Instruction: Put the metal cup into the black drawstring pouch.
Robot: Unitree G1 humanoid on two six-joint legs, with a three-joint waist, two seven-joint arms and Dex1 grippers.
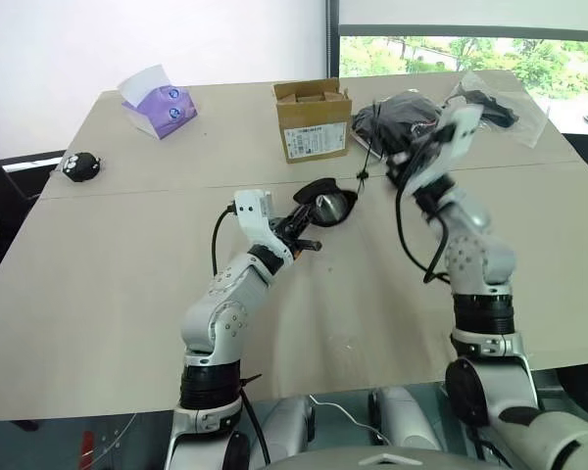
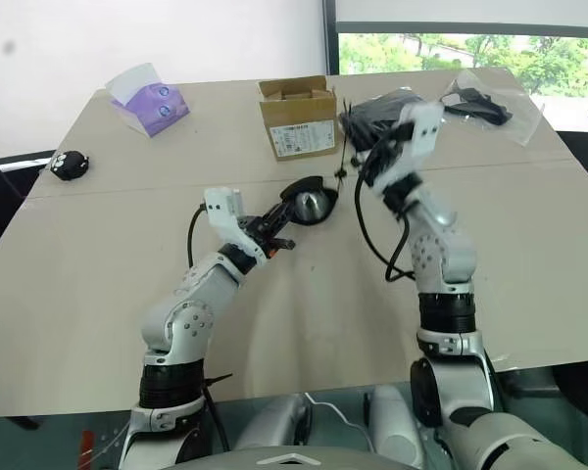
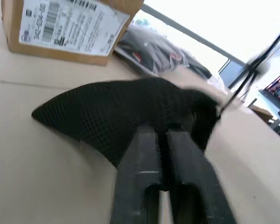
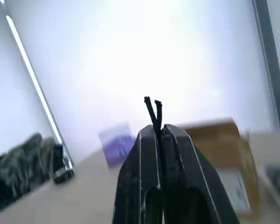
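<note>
R gripper pinches pouch cord, raised; L gripper narrow at pouch rim, maybe gripping; cup inside.

Both arms are built of rounded silver-grey segments joined by black bands, with small dark screws dotting the shells. A black cable loops loose beside each forearm. Each wrist carries a white block, possibly a camera housing. The left gripper and right gripper have slim, matte black fingers.
</note>
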